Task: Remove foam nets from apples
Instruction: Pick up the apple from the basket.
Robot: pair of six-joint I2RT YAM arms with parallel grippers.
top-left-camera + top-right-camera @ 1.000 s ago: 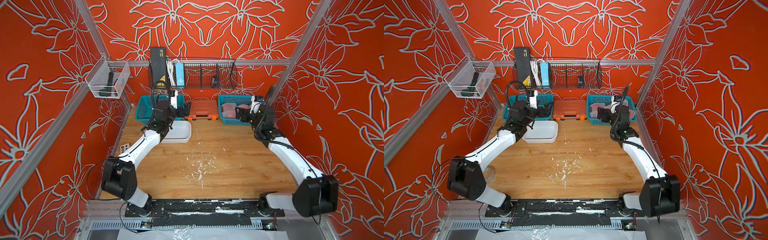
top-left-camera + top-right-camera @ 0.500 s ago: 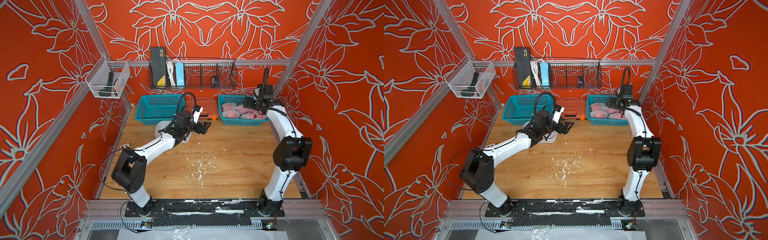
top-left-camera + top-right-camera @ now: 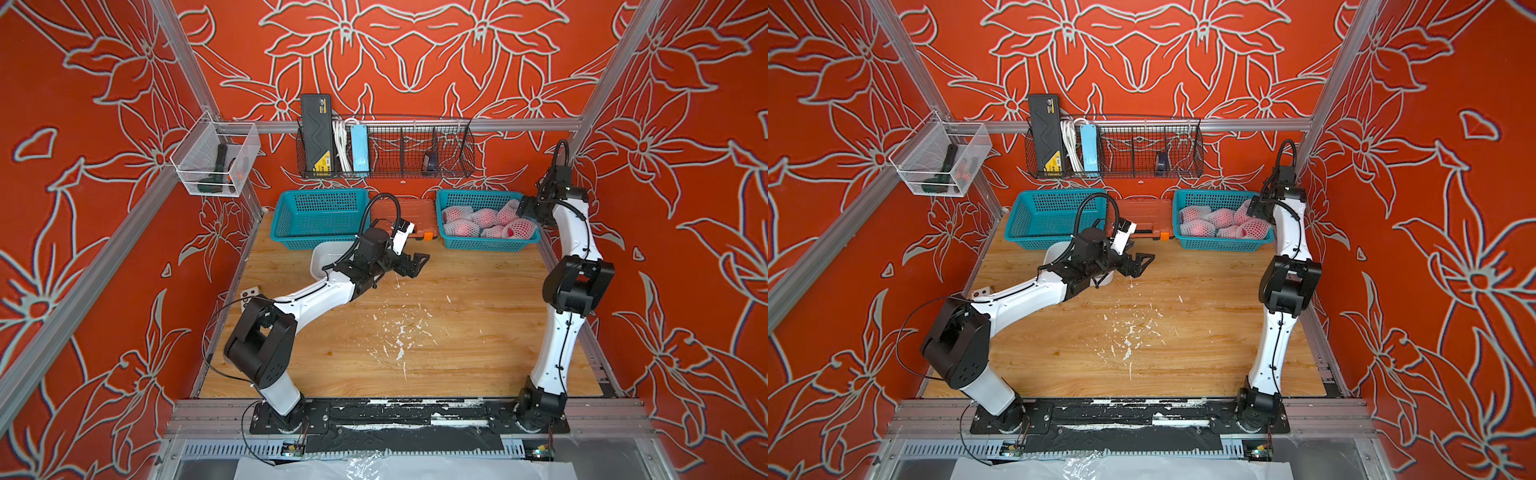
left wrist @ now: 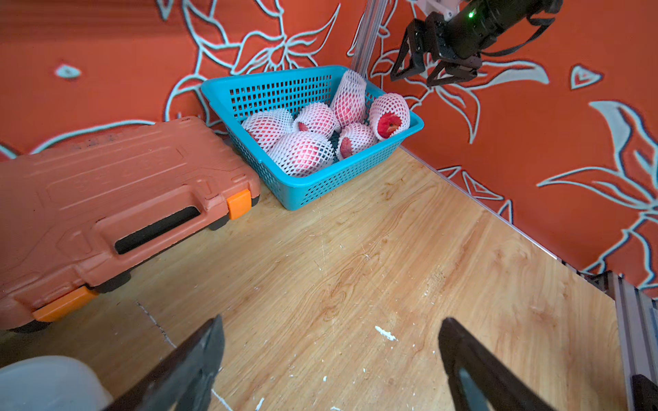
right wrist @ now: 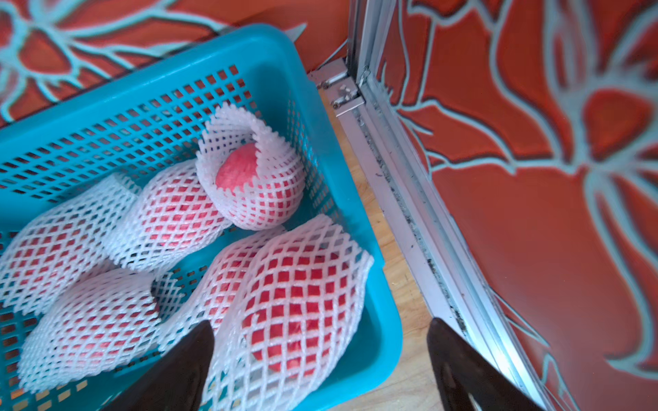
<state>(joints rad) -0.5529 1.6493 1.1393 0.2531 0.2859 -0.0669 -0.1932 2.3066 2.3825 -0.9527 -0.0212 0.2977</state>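
Observation:
Several apples, each inside a white foam net, lie in the right teal basket at the back; both top views show the pile. My right gripper hangs open just above that basket's right end. One fingertip is over a netted apple, the other beyond the basket rim. It holds nothing. Another net gapes open on a pale red apple. My left gripper is open and empty, well above the bare wood left of the basket.
An empty teal basket stands at the back left, an orange tool case between the two baskets. A white tub sits under my left forearm. A wire rack and a clear bin hang on the walls. White flecks dot the table.
My left gripper has swung right, away from the empty basket and over the table. My right arm has come down and set its gripper over the apple basket's right end.

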